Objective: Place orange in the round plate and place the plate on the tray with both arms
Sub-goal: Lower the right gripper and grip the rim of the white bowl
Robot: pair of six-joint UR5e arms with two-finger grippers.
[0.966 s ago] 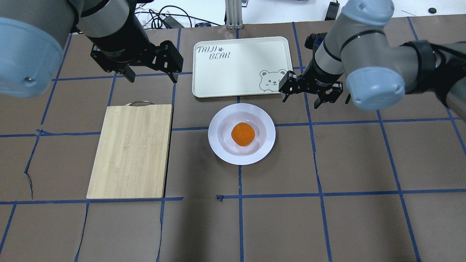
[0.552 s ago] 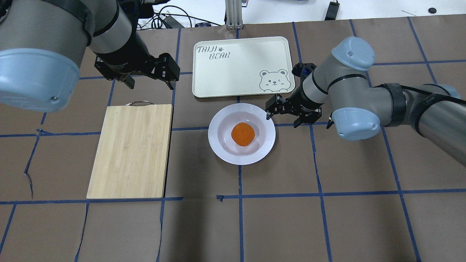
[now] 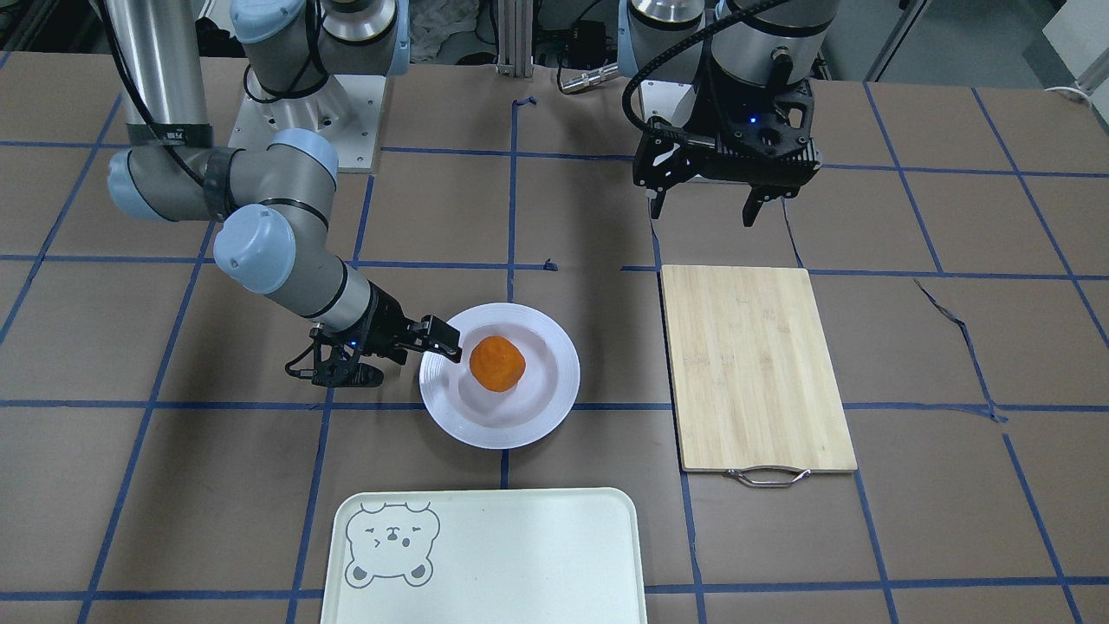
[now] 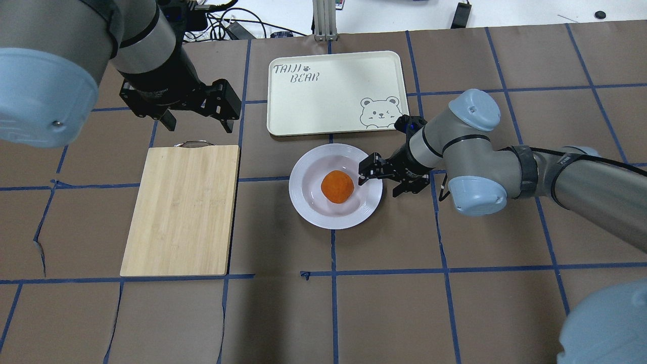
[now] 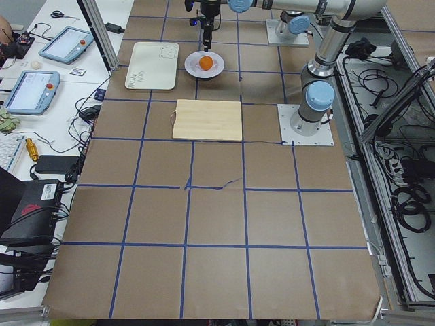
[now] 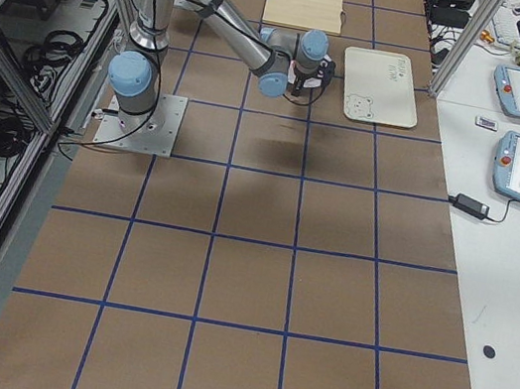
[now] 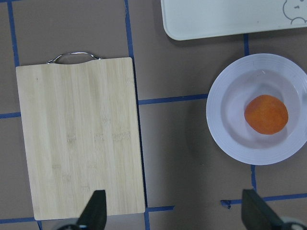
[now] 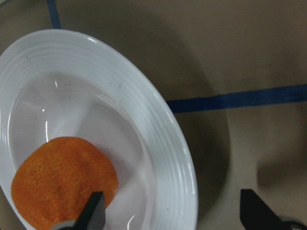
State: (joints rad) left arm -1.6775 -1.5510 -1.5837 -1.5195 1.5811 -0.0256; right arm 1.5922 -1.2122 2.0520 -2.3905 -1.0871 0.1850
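The orange [image 4: 337, 186] [image 3: 496, 362] [image 8: 62, 182] lies in the sunken centre of the round white plate [image 4: 302, 200] [image 3: 554, 392] [image 8: 158, 129], which rests on the table just in front of the tray [image 4: 333, 91] [image 3: 520, 555]. My right gripper [image 4: 382, 181] [image 3: 400, 360] is open and low at the plate's right rim, straddling it. One of its fingers [image 4: 365, 171] is over the plate near the orange; the other is outside the rim. My left gripper [image 4: 198, 124] [image 3: 702, 211] hangs open and empty, high above the plate-side edge of the cutting board.
A bamboo cutting board [image 4: 182, 210] [image 7: 79, 139] with a metal handle lies left of the plate. The tray bears a bear face [image 4: 380, 111] at its near right corner. Cables and equipment sit beyond the table's far edge.
My right arm swung down and inward from beside the tray's corner to the plate's right rim, its gripper staying open. The left gripper drifted slightly left. Plate and orange stayed put.
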